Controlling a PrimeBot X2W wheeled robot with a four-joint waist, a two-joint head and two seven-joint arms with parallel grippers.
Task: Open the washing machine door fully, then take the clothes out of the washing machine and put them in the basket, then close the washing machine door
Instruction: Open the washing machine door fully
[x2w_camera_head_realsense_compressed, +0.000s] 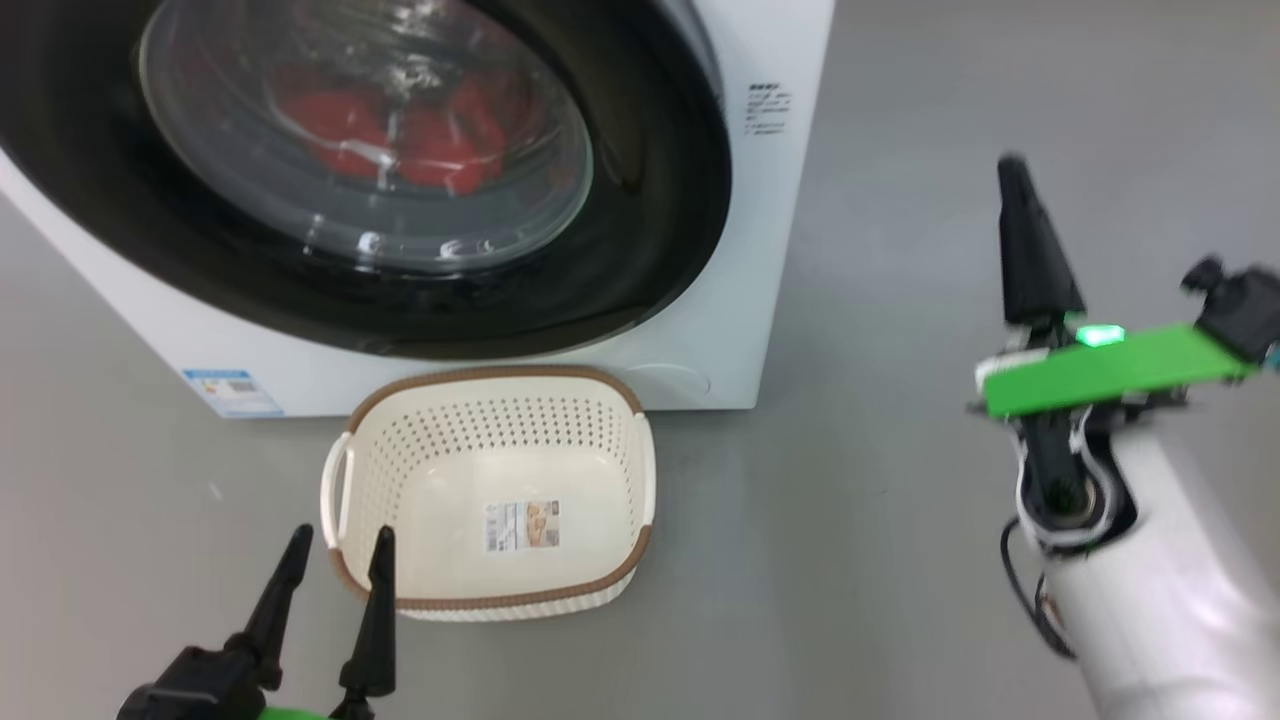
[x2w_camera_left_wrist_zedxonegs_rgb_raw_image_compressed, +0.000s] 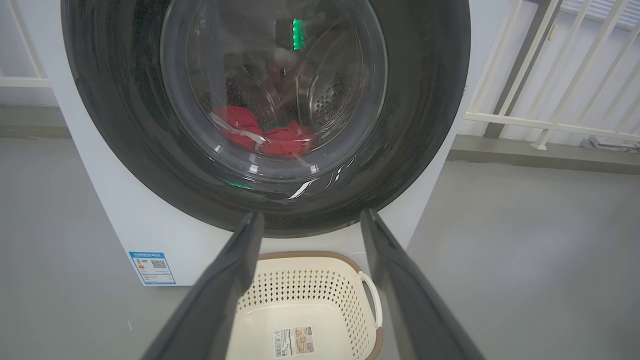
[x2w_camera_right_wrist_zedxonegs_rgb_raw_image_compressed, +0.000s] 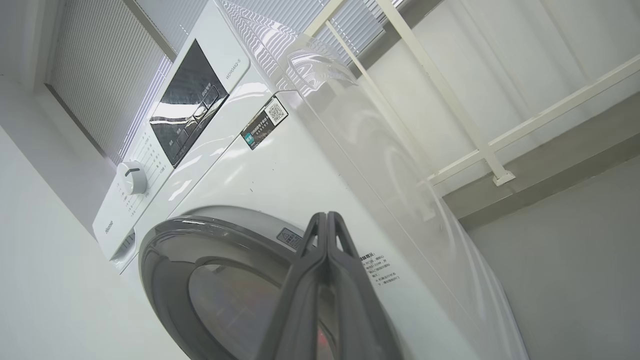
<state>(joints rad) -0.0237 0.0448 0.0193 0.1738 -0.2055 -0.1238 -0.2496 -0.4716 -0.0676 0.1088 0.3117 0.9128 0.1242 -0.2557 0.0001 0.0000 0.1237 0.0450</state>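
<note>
White washing machine (x2w_camera_head_realsense_compressed: 770, 250), glossy black door (x2w_camera_head_realsense_compressed: 660, 200), red clothes (x2w_camera_head_realsense_compressed: 420, 130), cream perforated basket (x2w_camera_head_realsense_compressed: 380, 480), brown rim.

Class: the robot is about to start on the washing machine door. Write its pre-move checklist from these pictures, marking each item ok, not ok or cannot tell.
1. Door open: not ok, the washing machine door sits shut.
2. Load present: ok, the red clothes show through the glass.
3. Drop spot ready: ok, the basket stands upright and empty in front of the washing machine.
4. Free hand: ok, the left gripper is open and holds nothing.
5. Contact with the door: not ok, the right gripper is shut, off to the right of the machine.
6. Hinge side: cannot tell.
</note>
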